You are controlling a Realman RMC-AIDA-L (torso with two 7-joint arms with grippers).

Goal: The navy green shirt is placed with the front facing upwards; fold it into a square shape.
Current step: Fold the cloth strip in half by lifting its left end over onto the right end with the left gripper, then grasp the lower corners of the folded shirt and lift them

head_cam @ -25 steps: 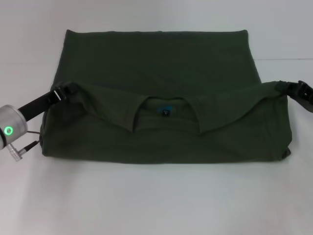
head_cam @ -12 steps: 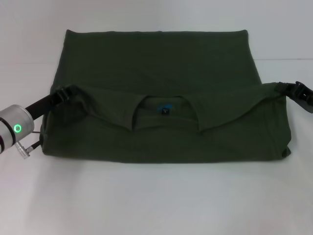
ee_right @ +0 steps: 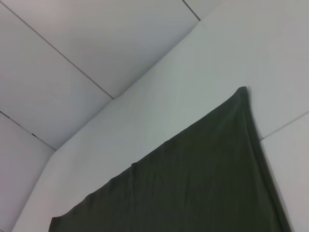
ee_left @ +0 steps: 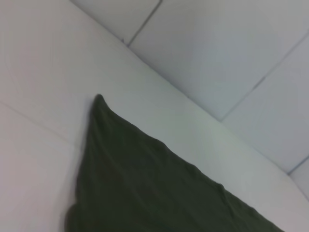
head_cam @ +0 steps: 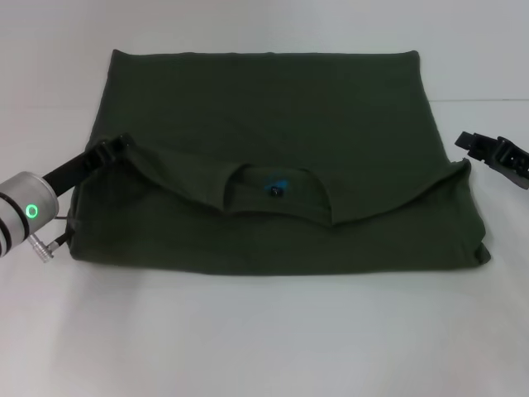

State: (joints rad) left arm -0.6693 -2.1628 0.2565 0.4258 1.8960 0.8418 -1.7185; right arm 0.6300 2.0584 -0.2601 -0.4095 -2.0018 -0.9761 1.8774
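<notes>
The navy green shirt [head_cam: 264,107] lies folded across the table, its collar [head_cam: 277,188] with blue print facing up in the middle of the folded-over flap. My left gripper [head_cam: 118,147] is at the flap's left corner, shut on the cloth there. Just off the shirt's right edge, my right gripper [head_cam: 467,142] stands open and holds nothing, and the flap's right corner [head_cam: 463,168] lies flat below it. Both wrist views show only a far corner of the shirt [ee_left: 145,183] [ee_right: 203,179] on the white table.
The white table [head_cam: 264,331] runs around the shirt on all sides. A seam line in the tabletop [head_cam: 479,101] passes behind the right gripper. A pale wall [ee_right: 96,43] rises beyond the table's far edge.
My right gripper has let go of the flap's right corner; that corner has dropped flat. The left gripper has shifted slightly forward with its corner.
</notes>
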